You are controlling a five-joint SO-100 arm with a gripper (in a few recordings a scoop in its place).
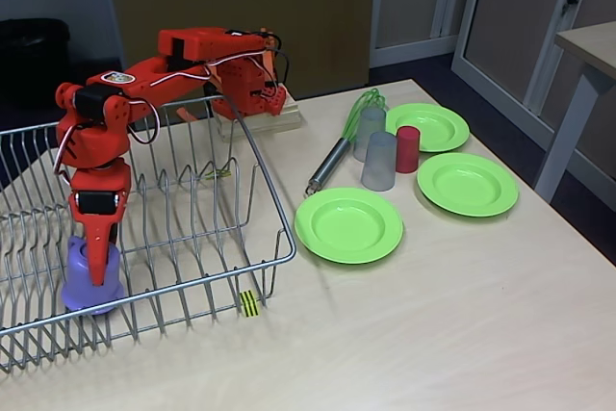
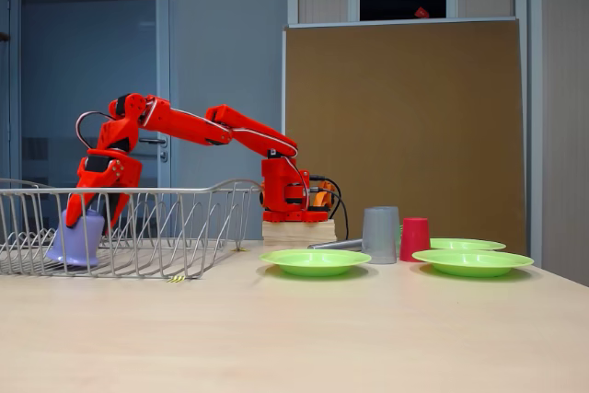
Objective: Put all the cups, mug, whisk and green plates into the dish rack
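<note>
The mug (image 1: 89,281) is seen mouth-down and slightly tilted inside the dish rack (image 1: 274,201), near its front wall, being released by the gripper (image 1: 99,271), opening around it. Open tabletop (image 1: 433,334) lies beside the rack. The whisk (image 1: 339,146) lies handle toward the rack, beside cups (image 1: 379,161) and green plates (image 1: 348,225).

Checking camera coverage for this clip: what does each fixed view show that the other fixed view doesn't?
In a fixed view, the two grey cups read as separate, the whisk shows its green loops, and the three green plates lie clearly apart. In a fixed view, the mug looks tilted on the floor of the dish rack. Both fixed views share the pincer at the mug and the red cup.
</note>
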